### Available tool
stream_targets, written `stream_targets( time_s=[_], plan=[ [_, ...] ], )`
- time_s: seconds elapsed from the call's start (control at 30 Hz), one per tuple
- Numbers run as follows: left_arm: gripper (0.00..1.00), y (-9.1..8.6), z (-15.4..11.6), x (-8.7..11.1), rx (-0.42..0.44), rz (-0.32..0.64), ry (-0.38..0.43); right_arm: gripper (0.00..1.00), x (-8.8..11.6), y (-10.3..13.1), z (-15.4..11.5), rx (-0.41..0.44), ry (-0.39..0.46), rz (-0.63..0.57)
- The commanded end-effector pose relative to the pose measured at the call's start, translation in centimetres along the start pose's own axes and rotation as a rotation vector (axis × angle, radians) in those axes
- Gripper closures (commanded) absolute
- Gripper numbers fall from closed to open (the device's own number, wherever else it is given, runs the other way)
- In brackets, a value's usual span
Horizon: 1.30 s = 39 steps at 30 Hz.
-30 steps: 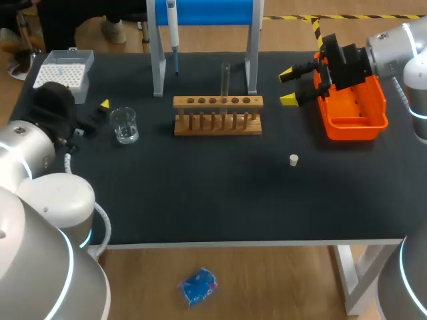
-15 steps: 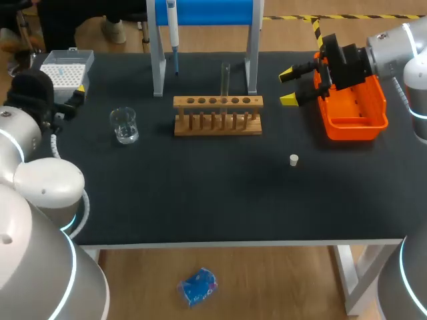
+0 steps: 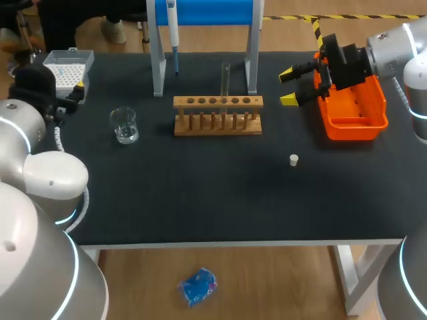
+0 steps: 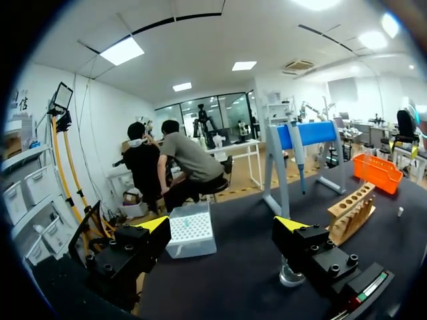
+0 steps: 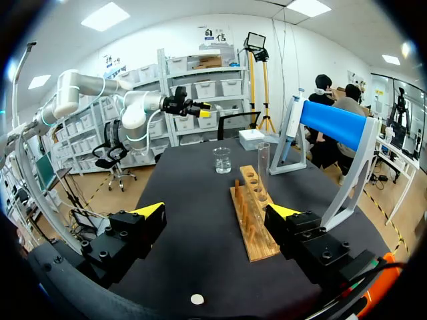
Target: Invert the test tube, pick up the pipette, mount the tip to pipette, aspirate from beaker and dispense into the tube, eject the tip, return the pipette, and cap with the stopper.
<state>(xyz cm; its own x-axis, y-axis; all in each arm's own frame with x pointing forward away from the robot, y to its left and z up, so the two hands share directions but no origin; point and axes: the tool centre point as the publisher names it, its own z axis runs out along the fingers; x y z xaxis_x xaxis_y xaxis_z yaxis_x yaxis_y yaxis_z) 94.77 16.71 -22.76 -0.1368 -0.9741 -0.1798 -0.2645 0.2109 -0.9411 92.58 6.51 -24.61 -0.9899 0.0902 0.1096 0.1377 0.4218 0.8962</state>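
Note:
The glass test tube point(image 3: 225, 79) stands upright in the wooden rack point(image 3: 217, 115); it also rises from the rack point(image 5: 252, 213) in the right wrist view. The pipette point(image 3: 173, 27) hangs on the blue stand point(image 3: 203, 12). A clear beaker point(image 3: 124, 125) sits left of the rack. The small white stopper point(image 3: 293, 159) lies on the mat to the right of the rack. My left gripper point(image 3: 75, 92) is open beside the tip box point(image 3: 63, 70), which lies just ahead of its fingers point(image 4: 155, 223). My right gripper point(image 3: 288, 87) hangs open and empty between the rack and the orange bin point(image 3: 353, 107).
The blue stand's grey legs point(image 3: 157, 63) stand behind the rack. The orange bin sits at the table's right edge. My left arm's bulky links point(image 3: 47, 180) cover the table's front left corner.
My left gripper has drawn back from beside the beaker toward the far left, ending at the tip box. The right arm has stayed still.

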Motion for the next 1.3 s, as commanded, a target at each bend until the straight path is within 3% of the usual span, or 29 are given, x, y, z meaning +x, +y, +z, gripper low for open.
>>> stream_targets(
  time_s=[0.03,0.33,0.63,1.07,1.3],
  plan=[
    [0.00,-0.1,0.0,0.1,-0.004,0.000,-0.003,0.00,0.0,0.0,0.0,0.002,0.000,0.000],
    [0.00,-0.1,0.0,0.1,-0.004,0.000,-0.003,0.00,0.0,0.0,0.0,0.002,0.000,0.000],
    [0.00,0.6,2.0,-5.0,-0.018,-0.011,-0.107,0.00,0.0,0.0,0.0,0.002,0.000,0.000],
    [0.00,0.9,6.6,-9.1,-0.020,-0.025,-0.098,0.00,0.0,0.0,0.0,0.002,0.000,0.000],
    [0.00,1.9,9.7,-11.2,-0.072,-0.077,-0.100,0.00,0.0,0.0,0.0,0.002,0.000,0.000]
  ],
)
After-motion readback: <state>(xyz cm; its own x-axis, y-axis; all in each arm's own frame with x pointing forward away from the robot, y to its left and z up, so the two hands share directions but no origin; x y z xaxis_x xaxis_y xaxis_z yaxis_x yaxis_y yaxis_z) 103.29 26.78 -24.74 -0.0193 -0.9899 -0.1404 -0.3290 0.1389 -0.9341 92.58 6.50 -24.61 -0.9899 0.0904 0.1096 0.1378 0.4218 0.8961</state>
